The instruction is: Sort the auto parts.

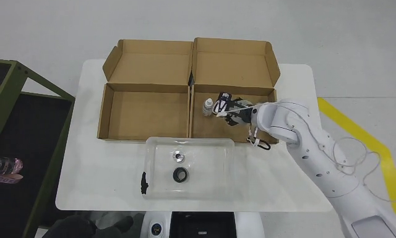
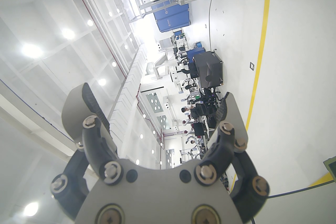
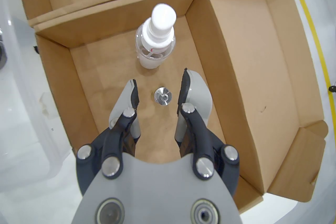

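Note:
My right gripper [image 3: 159, 83] [image 1: 224, 109] hangs open above the right cardboard box [image 1: 260, 133] [image 3: 249, 64]. A small silver round part [image 3: 163, 96] lies on the box floor below its fingers, untouched. A white spray bottle [image 3: 157, 36] [image 1: 208, 106] stands upright just beyond it. A clear plastic tray [image 1: 154, 153] at the table's front holds a silver part [image 1: 178, 156], a black ring [image 1: 180, 174] and a black piece [image 1: 144, 182] at its left rim. My left gripper [image 2: 157, 101] is open, holds nothing, and points up into the room.
An empty left cardboard box [image 1: 145, 114] sits beside the right one, both with lids folded back. The white table [image 1: 93, 170] has bare surface to the left and right of the tray. A dark green frame [image 1: 25, 114] stands left of the table.

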{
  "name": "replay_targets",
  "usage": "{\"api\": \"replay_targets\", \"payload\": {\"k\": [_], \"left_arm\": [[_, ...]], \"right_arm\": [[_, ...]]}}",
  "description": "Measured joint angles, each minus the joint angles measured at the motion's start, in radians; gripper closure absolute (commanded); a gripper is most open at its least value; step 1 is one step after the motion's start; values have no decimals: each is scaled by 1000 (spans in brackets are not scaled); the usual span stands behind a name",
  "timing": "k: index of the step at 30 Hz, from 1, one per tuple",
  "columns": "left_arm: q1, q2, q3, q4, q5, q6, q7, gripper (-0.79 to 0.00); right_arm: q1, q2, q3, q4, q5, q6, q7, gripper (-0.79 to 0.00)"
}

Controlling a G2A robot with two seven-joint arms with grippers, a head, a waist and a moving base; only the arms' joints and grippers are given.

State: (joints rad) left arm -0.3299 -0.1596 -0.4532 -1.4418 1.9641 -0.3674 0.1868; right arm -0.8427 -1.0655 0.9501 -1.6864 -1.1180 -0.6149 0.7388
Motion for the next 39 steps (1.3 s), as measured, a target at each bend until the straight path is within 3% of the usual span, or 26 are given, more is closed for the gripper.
{"api": "replay_targets", "payload": {"k": [13, 18, 21, 39], "left_arm": [[0, 0, 0, 0, 0, 0, 0, -785], [0, 0, 0, 0, 0, 0, 0, -785], [0, 0, 0, 0, 0, 0, 0, -785], [0, 0, 0, 0, 0, 0, 0, -785]], "right_arm": [[-194, 38, 134, -258, 0, -33, -103, -326], [-269, 41, 127, -337, -42, -12, -174, -431], [-292, 38, 98, -361, -62, -8, -220, -403], [-206, -12, -131, -283, -135, -45, -236, -342]]}}
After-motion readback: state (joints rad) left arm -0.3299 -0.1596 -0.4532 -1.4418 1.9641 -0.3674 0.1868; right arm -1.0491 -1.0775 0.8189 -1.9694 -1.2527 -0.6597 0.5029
